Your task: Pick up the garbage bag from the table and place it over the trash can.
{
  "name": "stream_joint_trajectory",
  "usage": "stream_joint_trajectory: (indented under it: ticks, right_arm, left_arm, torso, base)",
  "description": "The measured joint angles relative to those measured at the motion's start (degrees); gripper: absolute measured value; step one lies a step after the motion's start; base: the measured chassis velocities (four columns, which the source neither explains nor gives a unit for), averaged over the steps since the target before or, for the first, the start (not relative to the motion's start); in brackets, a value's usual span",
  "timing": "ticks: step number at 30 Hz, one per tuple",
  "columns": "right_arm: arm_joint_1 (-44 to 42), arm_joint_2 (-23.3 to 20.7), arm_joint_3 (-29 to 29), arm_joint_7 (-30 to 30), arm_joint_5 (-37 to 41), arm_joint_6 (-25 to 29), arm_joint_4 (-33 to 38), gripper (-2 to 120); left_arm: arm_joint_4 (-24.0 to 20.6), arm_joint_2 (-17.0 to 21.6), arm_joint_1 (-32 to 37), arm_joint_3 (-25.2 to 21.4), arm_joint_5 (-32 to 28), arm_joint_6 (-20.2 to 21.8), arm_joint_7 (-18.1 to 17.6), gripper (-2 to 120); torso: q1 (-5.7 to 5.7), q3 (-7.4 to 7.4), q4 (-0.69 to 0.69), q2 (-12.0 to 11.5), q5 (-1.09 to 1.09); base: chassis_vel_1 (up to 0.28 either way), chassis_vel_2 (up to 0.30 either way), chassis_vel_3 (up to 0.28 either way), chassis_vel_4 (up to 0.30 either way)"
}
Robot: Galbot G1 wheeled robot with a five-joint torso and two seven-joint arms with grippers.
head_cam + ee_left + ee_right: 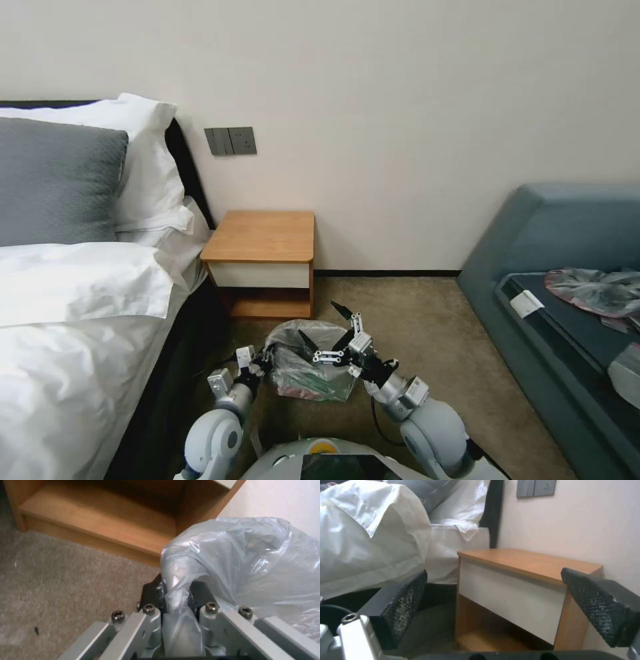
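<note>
- Left gripper is pinching a fold of the thin, wrinkly see-through grey plastic garbage bag, probably anchoring that side while the mouth gets spread.
- The bag is sitting low before the boxy orange-topped wooden table, seemingly draped over something.
- Right gripper is hovering at the bag's right side, jaws spread wide, gripping nothing.
- No readable writing anywhere.

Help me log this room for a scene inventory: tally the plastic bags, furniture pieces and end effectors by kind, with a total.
Plastic bags: 2 (garbage bag pinched in the left end effector; grey plastic bag on the sofa)
End effectors: 2 (left shut on the bag; right end effector open)
Nightstand: 1
Sofa: 1
Bed: 1
Total: 7
</note>
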Motion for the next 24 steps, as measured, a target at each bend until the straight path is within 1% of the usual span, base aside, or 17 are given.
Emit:
stream_joint_trajectory:
  ticks: [9,11,12,13,14,15,18,19,22,23,24]
  right_arm:
    - [0.76,-0.45,-0.17,-0.61,0.64,-0.05,-0.67,100]
    - [1.03,-0.46,-0.25,-0.69,0.82,-0.10,-0.75,100]
    - [1.03,-0.46,-0.25,-0.69,0.82,-0.10,-0.75,100]
    - [1.21,-0.47,-0.31,-0.72,0.90,-0.14,-0.78,100]
    - [1.32,-0.50,-0.36,-0.74,0.93,-0.19,-0.79,100]
    - [1.32,-0.50,-0.36,-0.74,0.93,-0.19,-0.79,100]
    - [1.72,-0.57,-0.43,-0.84,1.14,-0.37,-0.79,100]
    - [1.72,-0.57,-0.43,-0.84,1.14,-0.37,-0.79,100]
    - [1.95,-0.60,-0.45,-0.95,1.39,-0.52,-0.76,100]
    - [1.95,-0.60,-0.45,-0.95,1.39,-0.52,-0.76,100]
    - [2.01,-0.61,-0.45,-0.98,1.42,-0.56,-0.75,100]
  left_arm:
    - [1.37,-0.61,0.26,0.06,0.12,-0.84,-0.05,8]
    - [1.82,-0.66,0.31,0.07,0.12,-1.10,0.10,15]
    - [1.82,-0.66,0.31,0.07,0.12,-1.10,0.10,15]
    - [1.99,-0.66,0.36,0.09,0.12,-1.25,0.20,21]
    - [2.05,-0.66,0.43,0.11,0.15,-1.32,0.24,25]
    - [2.05,-0.66,0.43,0.11,0.15,-1.32,0.24,25]
    - [2.05,-0.51,0.40,0.14,0.41,-1.34,0.34,40]
    - [2.05,-0.51,0.40,0.14,0.41,-1.34,0.34,40]
    - [1.58,-0.27,0.46,0.14,1.29,-1.34,0.42,53]
    - [1.58,-0.27,0.46,0.14,1.29,-1.34,0.42,53]
    - [1.43,-0.25,0.53,0.14,1.47,-1.34,0.41,57]
  torso:
    - [0.01,0.00,-0.01,0.00,0.00]
    - [0.01,0.00,-0.01,0.00,0.00]
    - [0.01,0.00,-0.01,0.00,0.00]
    - [0.00,0.00,-0.01,0.00,0.00]
    - [0.01,0.00,-0.01,0.00,0.00]
    - [0.01,0.00,-0.01,0.00,0.00]
    - [0.01,0.00,-0.01,0.00,0.00]
    - [0.01,0.00,-0.01,0.00,0.00]
    - [0.01,0.01,-0.01,0.00,0.00]
    - [0.01,0.01,-0.01,0.00,0.00]
    - [0.01,0.01,-0.01,0.00,0.00]
  base:
    - [0.000,0.000,0.000,0.000]
    - [0.000,0.000,0.000,0.000]
    - [0.000,0.000,0.000,0.000]
    - [0.000,0.000,0.000,0.000]
    - [0.000,0.000,0.000,0.000]
    - [0.000,0.000,0.000,0.000]
    - [0.000,0.000,0.000,0.000]
    - [0.000,0.000,0.000,0.000]
    - [0.000,0.000,0.000,0.000]
    - [0.000,0.000,0.000,0.000]
    - [0.000,0.000,0.000,0.000]
